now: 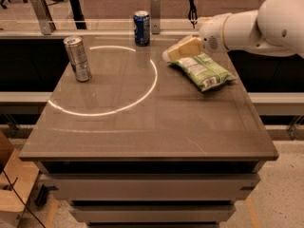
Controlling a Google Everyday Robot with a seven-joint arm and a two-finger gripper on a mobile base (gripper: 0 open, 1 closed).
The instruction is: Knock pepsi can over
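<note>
Two cans on table [142, 127], both upright. Pepsi can [141, 28]: dark blue, silver top, stands at far edge of tabletop, approx. centre, just outside far side of the white ring [114, 110] marked on the surface. Not tipped. Silver can [78, 58]: taller, slimmer, at left side of table, on or just beside the ring's left arc; well apart from pepsi can.

Green snack bag [204, 70]: lies flat at right-rear of tabletop, outside the ring, long axis running diag. toward right edge.

Arm [256, 25]: white, enters from right, reaching leftward over far right corner. Gripper [183, 49]: cream-coloured tip, low over far-left end of the bag, to the right of pepsi can w/ clear gap between them; no contact w/ can. Contact w/ bag: cannot tell. Gripper state, released or clenched: cannot tell from this angle. Nothing seen held.

Cardboard box [12, 184] on floor, lower left, beside table base.
</note>
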